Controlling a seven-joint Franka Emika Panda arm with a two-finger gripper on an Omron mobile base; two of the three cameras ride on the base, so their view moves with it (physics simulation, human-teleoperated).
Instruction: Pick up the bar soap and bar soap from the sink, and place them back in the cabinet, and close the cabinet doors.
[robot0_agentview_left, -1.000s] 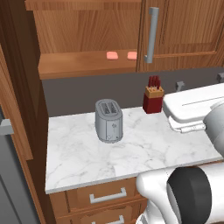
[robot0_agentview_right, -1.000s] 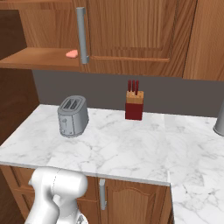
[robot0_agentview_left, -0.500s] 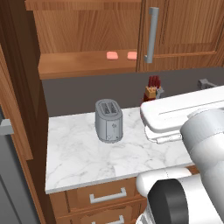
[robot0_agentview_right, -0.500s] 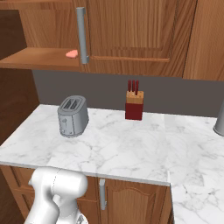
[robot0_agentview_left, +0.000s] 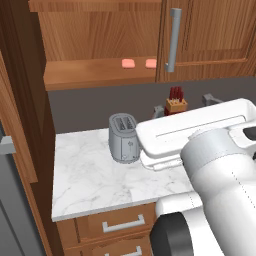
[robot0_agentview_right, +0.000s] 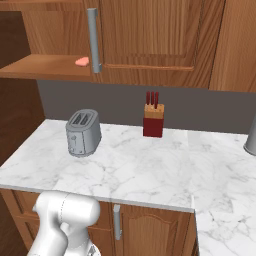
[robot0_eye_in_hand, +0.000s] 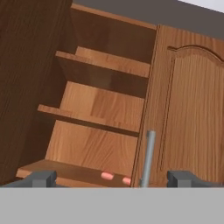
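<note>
Already both bar soaps (robot0_agentview_left: 129, 63) (robot0_agentview_left: 150, 63) lie side by side on the cabinet (robot0_agentview_left: 100, 75) bottom shelf, near its back edge, at nine o'clock of the shut right door's handle (robot0_agentview_left: 173, 40). Open room remains leftward. Gripper (robot0_eye_in_hand: 113, 178) fingers stand wide apart, holding nothing.

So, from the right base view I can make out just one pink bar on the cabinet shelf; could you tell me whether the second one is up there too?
Observer: Yes. In the left base view one bar soap lies beside the second bar soap on the cabinet bottom shelf.
Operator: Thank you. Are both doors shut?
Observer: No. The left cabinet door stands swung open; the right door is shut.
Operator: And the gripper, please?
Observer: In the hand view the gripper is open and empty, facing the shelves.
</note>
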